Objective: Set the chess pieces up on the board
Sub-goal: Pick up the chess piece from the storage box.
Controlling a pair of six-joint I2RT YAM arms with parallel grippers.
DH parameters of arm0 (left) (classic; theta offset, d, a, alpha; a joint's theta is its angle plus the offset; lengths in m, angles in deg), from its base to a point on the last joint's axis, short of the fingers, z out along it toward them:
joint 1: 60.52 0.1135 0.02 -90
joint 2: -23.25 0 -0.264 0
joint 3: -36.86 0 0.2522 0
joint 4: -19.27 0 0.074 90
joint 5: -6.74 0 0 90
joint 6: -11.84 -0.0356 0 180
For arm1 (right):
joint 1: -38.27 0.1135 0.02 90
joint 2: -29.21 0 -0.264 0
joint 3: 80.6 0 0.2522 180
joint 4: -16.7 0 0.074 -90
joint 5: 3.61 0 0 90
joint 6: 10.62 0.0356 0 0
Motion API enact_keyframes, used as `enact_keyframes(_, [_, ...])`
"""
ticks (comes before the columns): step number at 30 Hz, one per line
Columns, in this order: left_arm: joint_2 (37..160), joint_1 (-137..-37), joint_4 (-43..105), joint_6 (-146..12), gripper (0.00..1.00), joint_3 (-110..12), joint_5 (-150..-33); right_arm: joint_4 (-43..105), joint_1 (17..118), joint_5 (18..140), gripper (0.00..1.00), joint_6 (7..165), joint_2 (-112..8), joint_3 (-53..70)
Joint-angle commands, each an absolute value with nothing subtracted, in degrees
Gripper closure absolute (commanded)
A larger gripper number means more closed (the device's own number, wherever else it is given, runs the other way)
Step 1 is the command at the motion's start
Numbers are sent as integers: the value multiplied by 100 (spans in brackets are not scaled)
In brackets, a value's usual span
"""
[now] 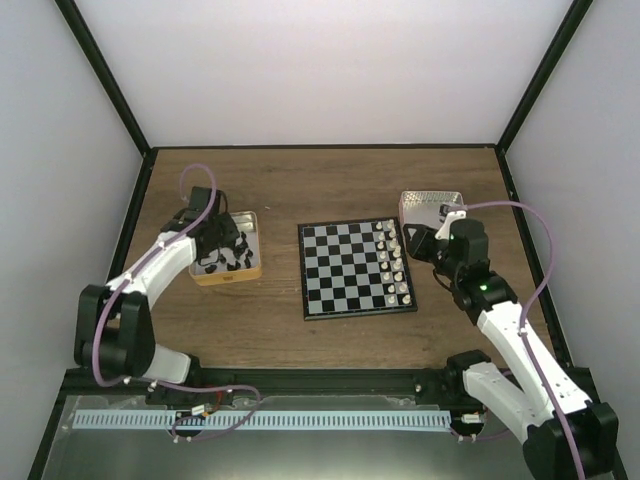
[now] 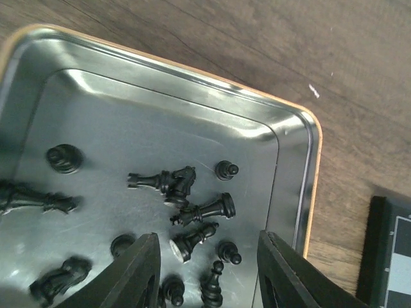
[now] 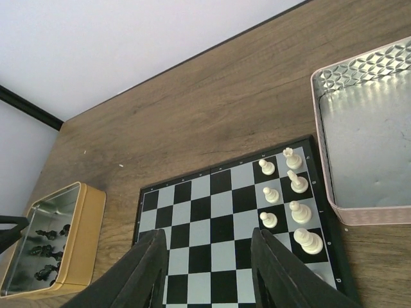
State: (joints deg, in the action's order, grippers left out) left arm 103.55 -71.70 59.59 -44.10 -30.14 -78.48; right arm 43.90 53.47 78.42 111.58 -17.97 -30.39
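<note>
Several black chess pieces (image 2: 205, 210) lie toppled or upright on the floor of a gold-rimmed metal tin (image 2: 302, 192), left of the board (image 1: 340, 270). My left gripper (image 2: 209, 273) hangs low over that tin (image 1: 228, 280), jaws apart, with a few pieces lying below the fingers (image 2: 138, 269); none is gripped. My right gripper (image 3: 209, 269) hovers open, holding nothing. In the top view it (image 1: 420, 245) sits at the board's right edge. White pieces (image 3: 300, 210) stand in two files on the board's right side (image 1: 392, 262).
An empty pink-rimmed tin (image 3: 372, 147) (image 1: 430, 200) sits just right of the board, behind my right gripper. The gold tin (image 3: 90, 237) shows at the left in the right wrist view. Black frame posts and white walls enclose the wooden table (image 1: 330, 180).
</note>
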Motion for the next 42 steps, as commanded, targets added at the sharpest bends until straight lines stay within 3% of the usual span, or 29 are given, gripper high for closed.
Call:
enact_keyframes(1, [11010,-7133,5837,-4737,57,-3369,-8401,4127,5383,7722,63,11177,-1993,-2962])
enact_keyframes(10, [12120,-7133,5598,-4809,57,-4057,-8652,4050,5385,7738,65,11287,-2217,-2937])
enact_keyframes(15, [12498,-7133,5627,-4776,68,-4248,-8407,4008,5384,7742,66,11313,-2270,-2962])
enact_keyframes(26, [12928,-7133,5619,-4706,76,-4365,-8357,4111,5382,7808,66,11346,-2168,-2949])
enact_keyframes(34, [12725,-7140,5696,-4739,95,-4363,-8116,4154,5388,7887,66,11377,-1979,-2931])
enact_keyframes(42, [11716,-7315,6164,-4878,95,-4393,-8086,4257,5390,7991,67,11452,-1830,-2942])
